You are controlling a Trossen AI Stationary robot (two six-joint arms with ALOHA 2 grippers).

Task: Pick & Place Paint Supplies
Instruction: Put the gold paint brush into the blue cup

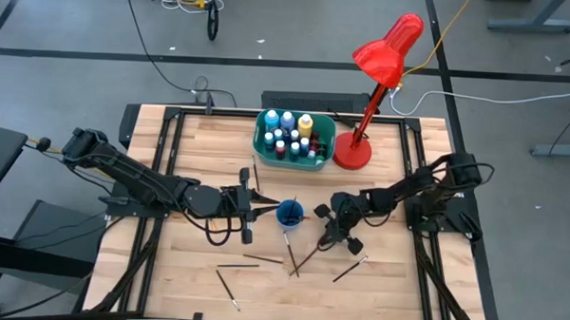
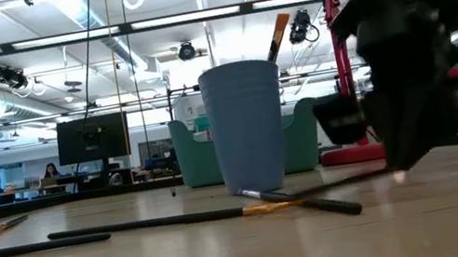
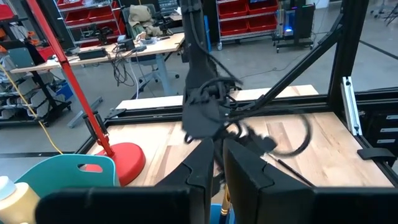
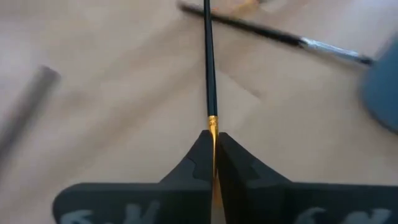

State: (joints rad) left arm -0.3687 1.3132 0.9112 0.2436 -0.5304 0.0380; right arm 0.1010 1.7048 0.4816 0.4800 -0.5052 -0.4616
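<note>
Right pincer (image 4: 213,146) down at the surface (image 1: 375,296), fingers pressed together on a thin black paintbrush (image 4: 208,68) at its gold ferrule. Handle running straight out ahead of the fingertips, in line with the pincer's own axis, lying low along the wood.

Blue cup (image 1: 289,213) just beside and to the left of the right pincer (image 1: 338,230) in the high view, between the two arms; one brush already standing in it. Next move judged to hinge on swinging that long axis upright before carrying it over the cup's rim.

Left pincer (image 1: 257,208) close on the cup's other side, fingers nearly together, held well above the table. Loose brushes (image 1: 231,287) scattered nearer the front edge. Paint bottles (image 1: 288,136) in the teal tub (image 1: 263,140).
</note>
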